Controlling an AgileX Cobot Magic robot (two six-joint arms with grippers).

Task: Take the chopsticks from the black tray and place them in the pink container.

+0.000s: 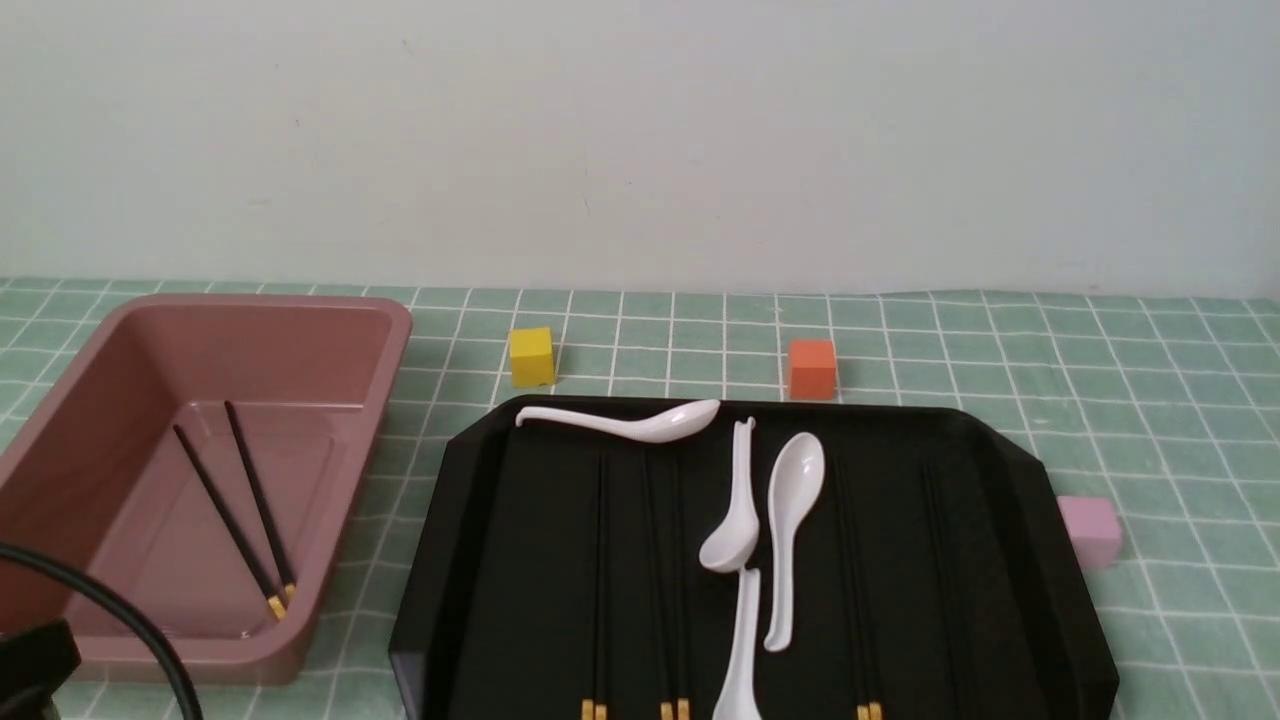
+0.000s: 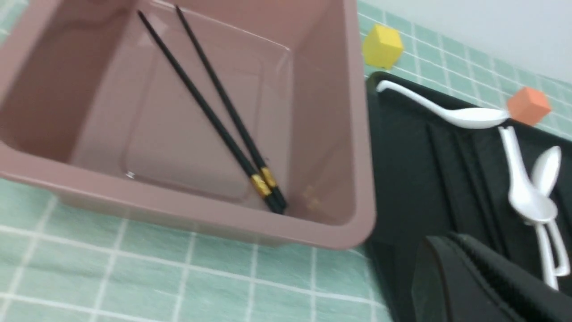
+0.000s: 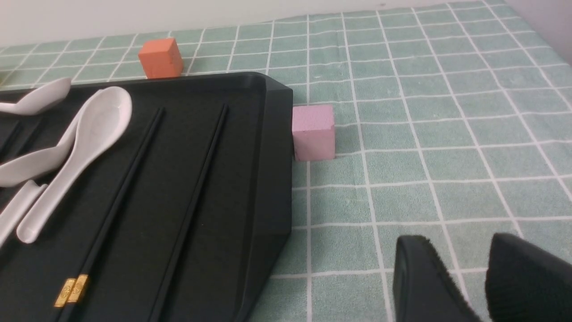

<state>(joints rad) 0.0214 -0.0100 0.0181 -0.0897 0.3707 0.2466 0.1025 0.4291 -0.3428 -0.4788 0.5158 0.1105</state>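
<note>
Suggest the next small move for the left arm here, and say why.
Probably swing the left gripper from beside the pink container over the black tray toward the nearest chopsticks. One pair already lies in the container, the gripper seems to hold nothing, and more pairs lie on the tray among the spoons.

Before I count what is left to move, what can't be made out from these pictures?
- Chopsticks on the black tray: black on black, near ends cut by the front view's bottom edge, so the count is unsure.
- Left gripper: only a dark blurred part at the left wrist view's corner; open or shut unclear.
- Right gripper: fingers cut by the frame edge.
</note>
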